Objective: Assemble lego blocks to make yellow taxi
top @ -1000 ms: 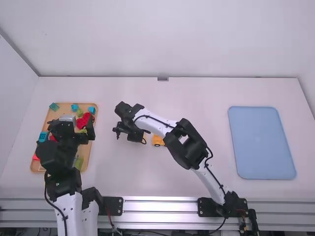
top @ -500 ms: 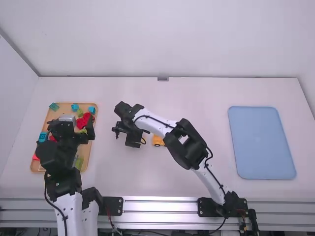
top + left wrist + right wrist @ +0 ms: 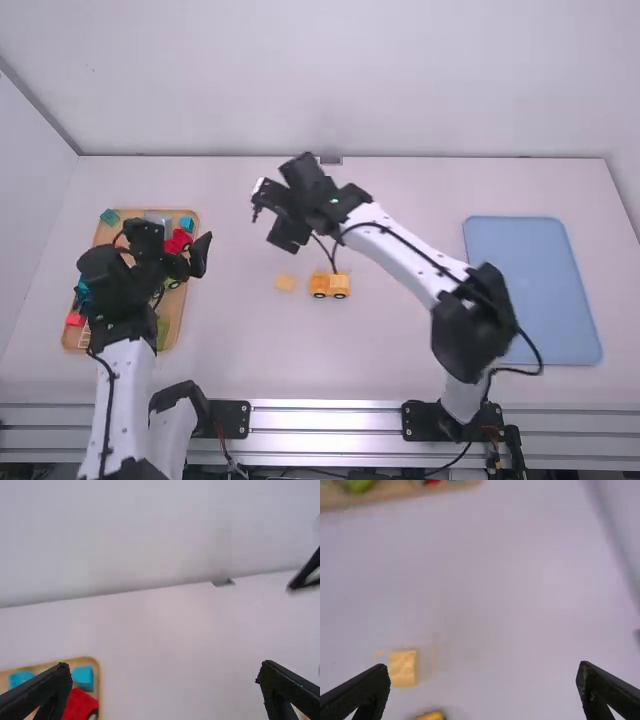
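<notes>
We have the white table [image 3: 240, 345] under everything, with the right arm [image 3: 400, 240] stretching up and leftward across it and the left arm [image 3: 122, 385] standing at the left side. On the right of the table we see the blue tray [image 3: 540, 290]. At the far left is the wooden tray [image 3: 176, 318], partly under the left arm, with red, green and turquoise blocks in it.

The left gripper [image 3: 192, 260] is over the right edge of the wooden tray — its two fingers are spread wide, with nothing pinched between them. The right gripper [image 3: 268, 212] is near the middle of the table, above and beyond the yellow pieces; its fingers are also well parted and empty.

The yellow car [image 3: 330, 285], with dark wheels, sits upright on the table between the two trays. Just left of it, and apart from it, we find the small yellow block [image 3: 285, 283], flat on the table. It looks paler than the car, though in the right wrist view it is too blurred for us to be sure of its studs.
</notes>
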Robot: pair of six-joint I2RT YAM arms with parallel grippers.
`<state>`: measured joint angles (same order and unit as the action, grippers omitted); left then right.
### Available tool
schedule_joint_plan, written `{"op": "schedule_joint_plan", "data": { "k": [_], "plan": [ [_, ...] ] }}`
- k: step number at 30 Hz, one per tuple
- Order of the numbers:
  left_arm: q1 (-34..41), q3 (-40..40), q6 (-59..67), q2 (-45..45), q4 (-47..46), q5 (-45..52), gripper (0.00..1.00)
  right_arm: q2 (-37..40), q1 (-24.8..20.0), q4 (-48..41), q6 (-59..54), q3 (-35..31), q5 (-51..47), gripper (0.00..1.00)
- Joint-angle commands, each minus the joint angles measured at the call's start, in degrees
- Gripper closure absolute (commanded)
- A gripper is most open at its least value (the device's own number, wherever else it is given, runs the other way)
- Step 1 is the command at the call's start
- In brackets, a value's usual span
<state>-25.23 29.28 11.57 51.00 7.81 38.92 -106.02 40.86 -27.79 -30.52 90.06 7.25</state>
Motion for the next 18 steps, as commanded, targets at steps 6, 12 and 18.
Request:
{"op": "schedule_joint_plan", "data": {
  "k": [6, 12, 18],
  "plan": [
    [6.69, 19.08, 30.47, 19.12, -25.22, 11.04, 0.01, 23.32, -12.74, 15.23, 9.22, -30.29, 1.05, 0.02],
    [24.02, 31.15, 40.70, 32.00, -39.01, -13.77, 0.01, 38.62, -26.43, 26.93, 12.74, -46.88, 13.42, 0.02],
    [35.80, 36.48, 51.25, 43.85, -44.52, -27.98, 0.01, 45.31, -38.66, 32.59, 11.80, -54.58, 31.34, 0.02]
  ]
}}
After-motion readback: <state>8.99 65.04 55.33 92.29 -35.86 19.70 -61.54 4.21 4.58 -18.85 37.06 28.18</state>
